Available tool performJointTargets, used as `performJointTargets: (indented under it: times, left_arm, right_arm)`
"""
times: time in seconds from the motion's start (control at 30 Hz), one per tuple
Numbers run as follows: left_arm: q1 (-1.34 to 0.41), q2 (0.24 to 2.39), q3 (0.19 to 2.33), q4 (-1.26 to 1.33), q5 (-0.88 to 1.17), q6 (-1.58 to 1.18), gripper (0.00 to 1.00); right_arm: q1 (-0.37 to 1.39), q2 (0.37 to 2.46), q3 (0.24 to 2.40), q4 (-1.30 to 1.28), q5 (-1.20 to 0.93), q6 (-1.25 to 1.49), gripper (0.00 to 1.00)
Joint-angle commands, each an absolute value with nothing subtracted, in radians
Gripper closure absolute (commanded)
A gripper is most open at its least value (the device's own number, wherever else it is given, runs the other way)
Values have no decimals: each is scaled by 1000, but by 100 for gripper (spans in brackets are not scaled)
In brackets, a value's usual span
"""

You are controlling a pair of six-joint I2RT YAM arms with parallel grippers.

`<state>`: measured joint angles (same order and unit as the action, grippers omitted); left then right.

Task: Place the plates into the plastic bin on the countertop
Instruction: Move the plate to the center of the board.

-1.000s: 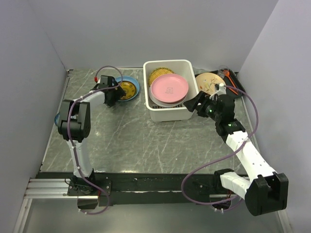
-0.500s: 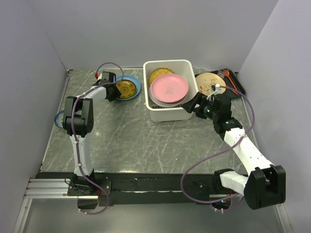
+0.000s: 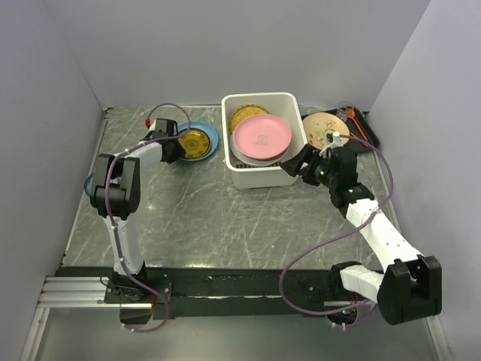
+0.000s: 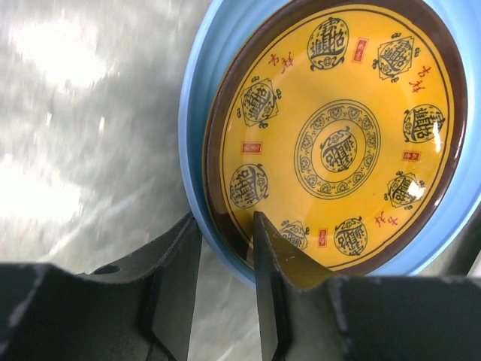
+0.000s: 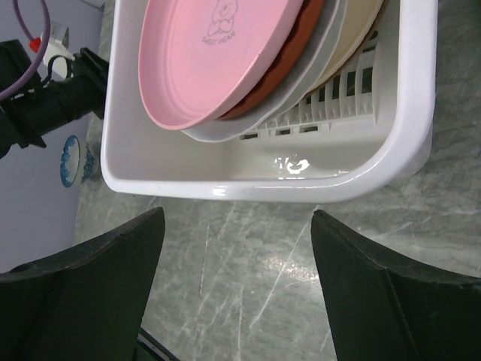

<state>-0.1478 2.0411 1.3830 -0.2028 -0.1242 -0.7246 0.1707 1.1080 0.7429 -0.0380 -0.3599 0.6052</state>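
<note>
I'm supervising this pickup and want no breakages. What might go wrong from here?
1. The left gripper straddles the stacked rims of the blue plate and the yellow plate resting in it. A lift may take both, and the yellow one might slide off.
2. The plastic bin already holds the pink plate leaning on others, so another plate may knock them.

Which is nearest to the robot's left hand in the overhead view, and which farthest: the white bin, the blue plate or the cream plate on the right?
1. Blue plate: right at the left hand, which pinches its rim.
2. White bin: in the middle, to the right of the blue plate.
3. Cream plate: far right, beyond the bin.
</note>
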Motion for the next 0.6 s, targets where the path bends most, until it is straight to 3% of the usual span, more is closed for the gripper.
performJointTargets:
  times: [0.0,0.57]
  left_arm:
    - [-172,1973,1247,-281,-106,-683,65]
    - [-255,1416,698,-278,-178,-819,56]
  right_arm:
    - [173,1059,732,-8,-370,609,15]
    - [183,954,693,-34,-394,634,15]
